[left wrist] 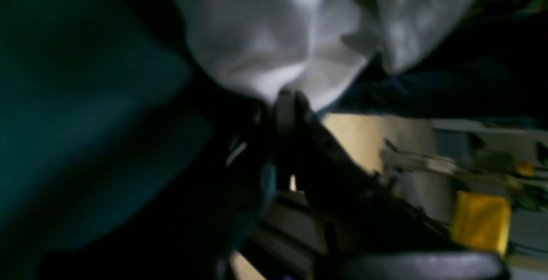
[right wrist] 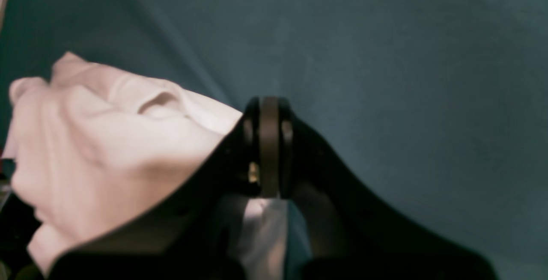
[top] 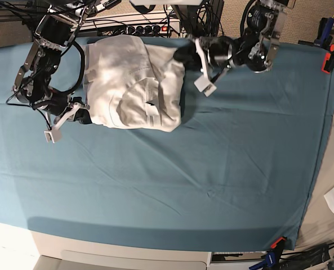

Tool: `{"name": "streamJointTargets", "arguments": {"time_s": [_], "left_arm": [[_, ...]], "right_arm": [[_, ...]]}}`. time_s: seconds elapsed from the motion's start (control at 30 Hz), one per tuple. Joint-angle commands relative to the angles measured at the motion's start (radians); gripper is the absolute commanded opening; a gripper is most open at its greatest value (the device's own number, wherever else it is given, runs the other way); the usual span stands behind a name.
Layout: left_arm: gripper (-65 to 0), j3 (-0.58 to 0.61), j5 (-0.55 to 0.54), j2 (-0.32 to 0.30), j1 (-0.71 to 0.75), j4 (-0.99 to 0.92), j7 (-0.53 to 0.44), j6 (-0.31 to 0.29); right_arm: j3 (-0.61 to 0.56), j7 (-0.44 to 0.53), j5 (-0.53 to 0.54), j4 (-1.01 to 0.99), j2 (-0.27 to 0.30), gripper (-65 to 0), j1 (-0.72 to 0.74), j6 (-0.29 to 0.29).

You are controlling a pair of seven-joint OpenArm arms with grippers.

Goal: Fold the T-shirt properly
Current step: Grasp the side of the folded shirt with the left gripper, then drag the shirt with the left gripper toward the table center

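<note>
The large plain white cotton T-shirt (top: 134,81) sits bunched toward the far edge of the bench, which is draped in a teal cloth (top: 212,169). It's no neat rectangle yet: the body looks doubled over in rumpled layers, with a collar curve showing near the middle and one edge sagging out at the near side.

Both arms are on it. The left claw (left wrist: 286,100) is pinched tight on a white fold at the shirt's side nearest its arm; the left wrist view is blurry, but the fabric clearly runs into the closed tips. The right claw (right wrist: 269,143) is at the opposite side w/ its jaws pressed together; white cloth shows behind and just below them in the right wrist view, so I'd say it has a thin layer or hem, though I can't see the pinch itself (the fingers cover it).

Progress, as I judge it: early to mid. Some folding over has happened, approx one rough fold, but edges aren't aligned and wrinkles remain. Left to do: pull it taut or flat, square the sides, finish the folds and set it down tidy.
</note>
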Motion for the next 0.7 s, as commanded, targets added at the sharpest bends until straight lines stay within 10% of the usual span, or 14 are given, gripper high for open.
{"name": "streamJointTargets", "arguments": {"time_s": [0.0, 0.67], "left_arm": [[-65.0, -0.008, 0.119, -0.01, -0.023, 0.0, -0.011, 0.051], [-65.0, -0.008, 0.251, -0.011, -0.22, -0.002, -0.064, 0.093]], "right_arm": [[0.002, -0.006, 0.042, 0.016, 0.013, -65.0, 0.007, 0.018], [0.002, -0.026, 0.097, 0.364, 0.005, -65.0, -0.332, 0.032]]}}
